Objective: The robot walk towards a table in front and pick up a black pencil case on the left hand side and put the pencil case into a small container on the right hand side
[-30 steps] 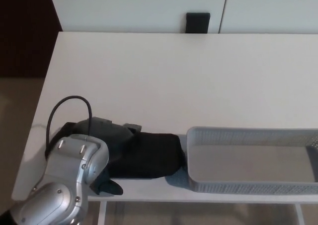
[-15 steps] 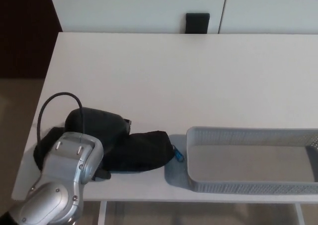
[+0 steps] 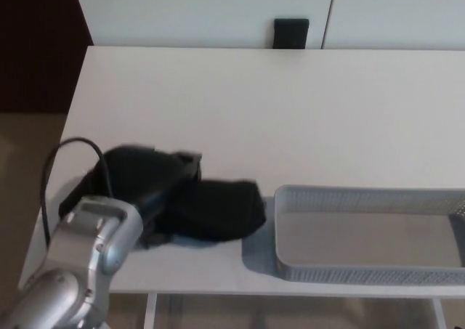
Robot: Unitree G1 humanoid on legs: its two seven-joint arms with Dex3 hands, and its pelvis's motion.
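- At the near-left edge of a white table (image 3: 290, 104), the robot's left hand (image 3: 149, 180) lies over the left end of the black pencil case (image 3: 218, 211); the picture is blurred there, black on black, but the hand seems to have closed on the case.
- The case appears to sit on or just above the tabletop, a faint shadow beneath it; its right end lies near the left wall of the grey mesh container (image 3: 363, 274) but outside it.
- The container stands at the near-right of the table, its floor bare as far as the frame shows; its right end runs out of the picture.
- The silver left arm (image 3: 87, 256) comes in from the lower left, a black cable (image 3: 54, 162) looping above it; the right hand does not show.
- Judged from this: the walk to the table is done and the hand has reached the case and seems to have grasped it; the carry to the right and the drop into the container both look undone.
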